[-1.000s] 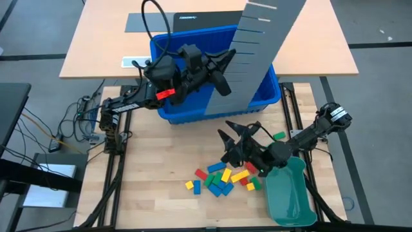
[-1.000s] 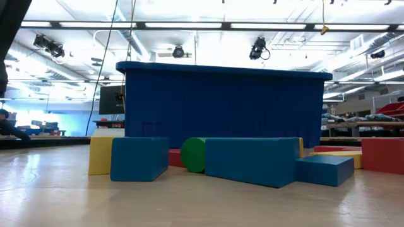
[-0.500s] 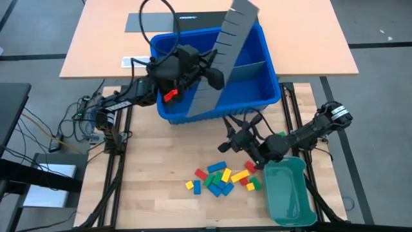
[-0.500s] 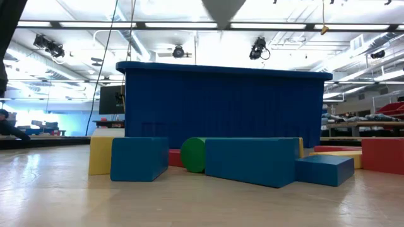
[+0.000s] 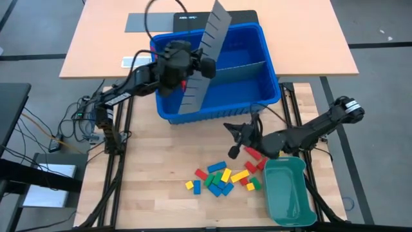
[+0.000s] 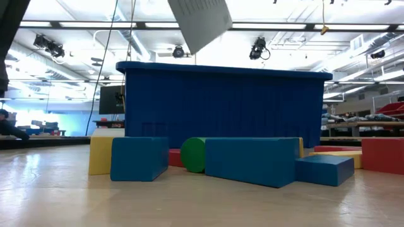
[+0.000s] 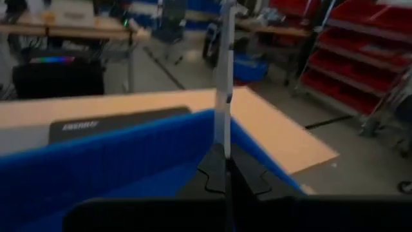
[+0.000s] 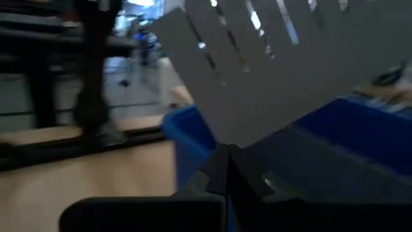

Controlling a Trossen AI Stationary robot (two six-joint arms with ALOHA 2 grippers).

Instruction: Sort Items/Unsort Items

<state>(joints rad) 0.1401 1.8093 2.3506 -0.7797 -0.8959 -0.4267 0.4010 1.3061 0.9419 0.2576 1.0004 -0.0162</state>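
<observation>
Blocks (image 5: 222, 178), small glossy rectangles, lie heaped on the wood table just in front of the blue plastic bin (image 5: 267, 96). Left gripper (image 5: 198, 66) pinches the flat grey slotted divider (image 5: 201, 61), tilted above the bin; right gripper (image 5: 237, 145), fingers closed on nothing, hovers between bin and blocks, beside the smooth teal tray (image 5: 290, 193).

Two dark jointed arms; black cable loops over left arm (image 5: 129, 84); red marking near its wrist.

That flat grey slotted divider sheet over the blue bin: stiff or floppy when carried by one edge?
Likely stiff: the flat grey slotted divider sheet stays straight, tilted, though the left gripper pinches only one edge. Probably light, being thin edge-on in the left wrist view. Its slots may snag the rim of the blue plastic bin.
</observation>
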